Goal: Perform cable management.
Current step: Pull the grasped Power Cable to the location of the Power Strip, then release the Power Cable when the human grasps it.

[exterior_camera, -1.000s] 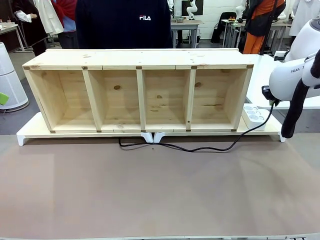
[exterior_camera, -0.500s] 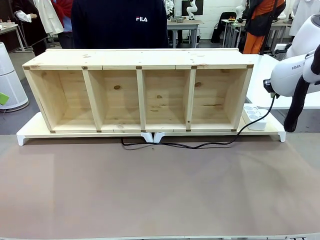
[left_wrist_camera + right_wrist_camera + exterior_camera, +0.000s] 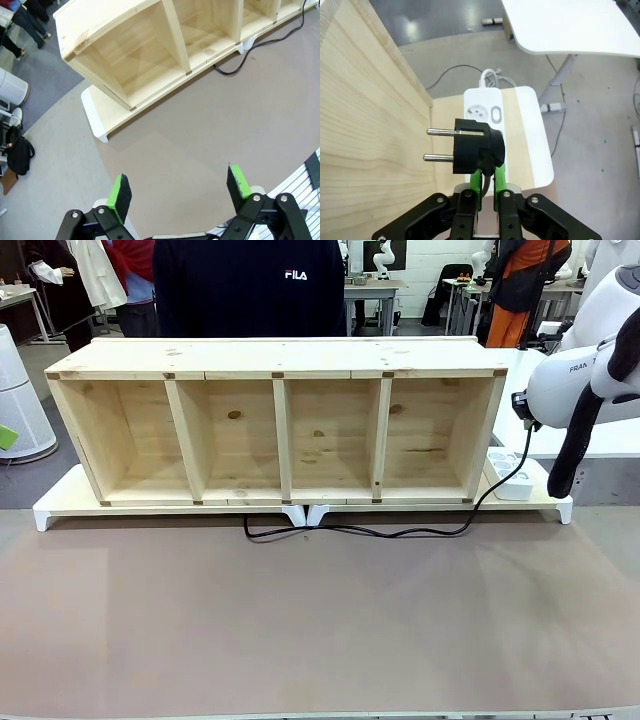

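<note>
Gripped the small round black plug (image 3: 472,150) of the long, thin, glossy black cable (image 3: 400,533) in the right gripper (image 3: 488,180), green pads pinched tight on it, 2 metal pins bare and pointing toward the 4-bay pale wooden shelf (image 3: 275,430); hovered just above the white multi-socket power strip (image 3: 490,107) at the shelf's end — not plugged in. Trailed slack over the brown table top (image 3: 320,620) along the shelf's front foot, looped near the middle; nothing routed or tidied there yet. Hung the left gripper (image 3: 180,187) spread wide and empty above the table top. Judged early — plugging in and routing the slack left to do.
</note>
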You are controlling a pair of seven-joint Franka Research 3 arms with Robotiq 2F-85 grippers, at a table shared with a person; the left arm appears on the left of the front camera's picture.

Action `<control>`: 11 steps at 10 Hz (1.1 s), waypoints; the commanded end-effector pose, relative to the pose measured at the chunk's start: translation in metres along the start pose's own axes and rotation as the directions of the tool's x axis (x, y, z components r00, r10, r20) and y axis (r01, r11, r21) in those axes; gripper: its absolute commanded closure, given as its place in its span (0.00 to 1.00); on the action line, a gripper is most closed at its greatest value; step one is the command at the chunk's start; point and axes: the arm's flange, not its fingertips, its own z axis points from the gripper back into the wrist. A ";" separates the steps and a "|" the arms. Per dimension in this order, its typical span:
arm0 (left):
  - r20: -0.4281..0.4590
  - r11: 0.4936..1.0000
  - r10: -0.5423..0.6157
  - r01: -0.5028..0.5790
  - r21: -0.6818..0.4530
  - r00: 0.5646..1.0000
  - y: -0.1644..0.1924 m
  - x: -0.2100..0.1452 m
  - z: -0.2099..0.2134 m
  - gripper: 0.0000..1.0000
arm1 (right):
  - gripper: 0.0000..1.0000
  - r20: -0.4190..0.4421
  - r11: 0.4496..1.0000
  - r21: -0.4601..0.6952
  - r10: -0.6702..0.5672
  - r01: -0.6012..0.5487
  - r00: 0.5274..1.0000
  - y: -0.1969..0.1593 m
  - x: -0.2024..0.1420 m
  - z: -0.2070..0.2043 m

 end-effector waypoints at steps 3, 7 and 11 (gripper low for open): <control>0.001 1.000 0.002 -0.002 0.000 1.000 0.001 0.000 0.000 0.00 | 0.86 0.000 1.000 0.000 0.000 0.000 1.000 0.000 0.000 0.000; 0.001 1.000 0.002 -0.002 0.000 1.000 0.001 0.000 0.000 0.00 | 0.86 0.000 1.000 0.000 0.000 0.000 1.000 0.000 0.000 0.000; 0.001 1.000 0.002 -0.002 0.000 1.000 0.001 0.000 0.000 0.00 | 0.86 0.000 1.000 0.000 0.000 0.000 1.000 0.000 0.000 0.000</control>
